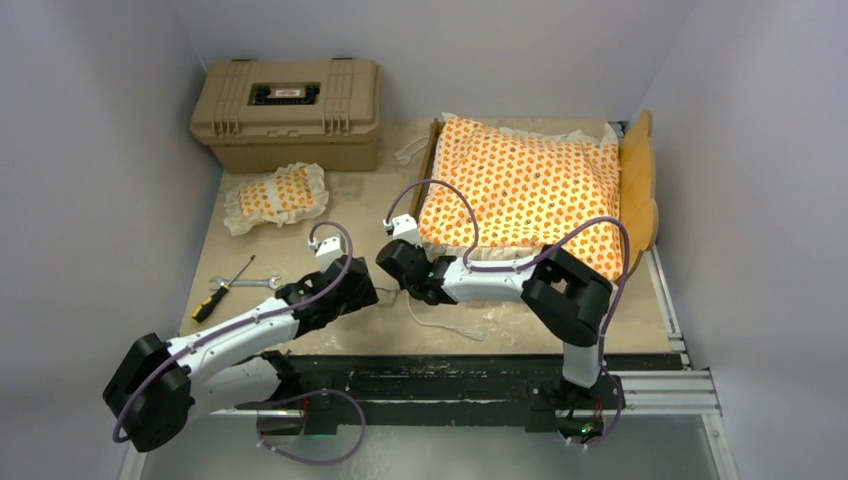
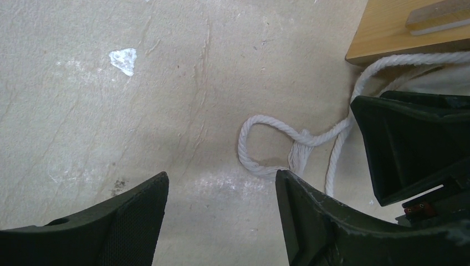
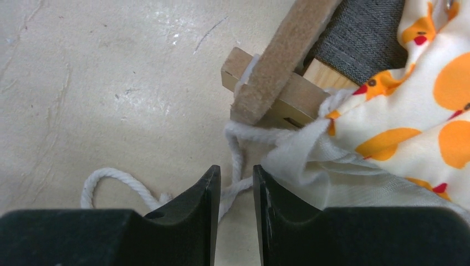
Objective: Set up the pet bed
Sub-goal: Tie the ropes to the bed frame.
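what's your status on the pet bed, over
Left gripper open over bare table. Right gripper narrow, white cord in the gap, grip unclear. Mattress in frame, pillow out on the table.

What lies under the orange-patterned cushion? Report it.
The light-wood frame and its grey base peek out at one corner beneath the cushion; the rest of the base is covered.

Table [image 1: 380, 200]: beige, scuffed top in front of me.
Far left corner: tan hard case [image 1: 287, 112], lid shut.
Just nearer me: small pillow [image 1: 276, 196], flat, touching the case.
Near left edge: screwdriver [image 1: 222, 290], wrench [image 1: 245, 284] right against it.
Right half: wooden bed frame [image 1: 640, 180], headboard to my right.
Before the frame: white cord [image 2: 260, 141], loosely looped, running toward the frame's near corner.
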Tool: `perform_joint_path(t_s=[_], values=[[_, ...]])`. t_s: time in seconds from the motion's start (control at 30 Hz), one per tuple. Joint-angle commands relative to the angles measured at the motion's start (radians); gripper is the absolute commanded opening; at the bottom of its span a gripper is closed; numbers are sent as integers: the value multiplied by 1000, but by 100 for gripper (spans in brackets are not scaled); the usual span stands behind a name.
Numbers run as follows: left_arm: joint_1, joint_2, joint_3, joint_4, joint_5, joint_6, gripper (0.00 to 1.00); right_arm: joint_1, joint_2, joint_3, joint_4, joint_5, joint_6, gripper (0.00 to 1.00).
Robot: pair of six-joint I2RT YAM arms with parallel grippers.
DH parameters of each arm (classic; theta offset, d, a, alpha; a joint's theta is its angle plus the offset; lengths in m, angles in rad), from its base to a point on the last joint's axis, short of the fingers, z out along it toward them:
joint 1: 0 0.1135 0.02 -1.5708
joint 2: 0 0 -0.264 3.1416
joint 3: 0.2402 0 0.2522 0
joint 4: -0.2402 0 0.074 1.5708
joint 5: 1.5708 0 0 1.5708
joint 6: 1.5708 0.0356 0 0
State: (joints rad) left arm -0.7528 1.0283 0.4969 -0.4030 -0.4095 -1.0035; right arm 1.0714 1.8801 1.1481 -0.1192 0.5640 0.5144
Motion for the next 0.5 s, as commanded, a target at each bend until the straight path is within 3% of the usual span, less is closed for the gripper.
perform_joint_path(t_s=[0.0, 0.2, 0.37, 0.47], values=[[3, 33, -6, 42, 17, -9, 68, 2, 17, 28, 86, 23, -31, 31], [4, 73, -14, 51, 11, -4, 59, 1, 52, 25, 114, -2, -58, 23], [4, 121, -18, 79, 2, 15, 51, -1, 35, 9, 142, -6, -73, 0], [6, 169, -14, 104, 5, 29, 44, 0, -53, -45, 195, -46, -98, 0]])
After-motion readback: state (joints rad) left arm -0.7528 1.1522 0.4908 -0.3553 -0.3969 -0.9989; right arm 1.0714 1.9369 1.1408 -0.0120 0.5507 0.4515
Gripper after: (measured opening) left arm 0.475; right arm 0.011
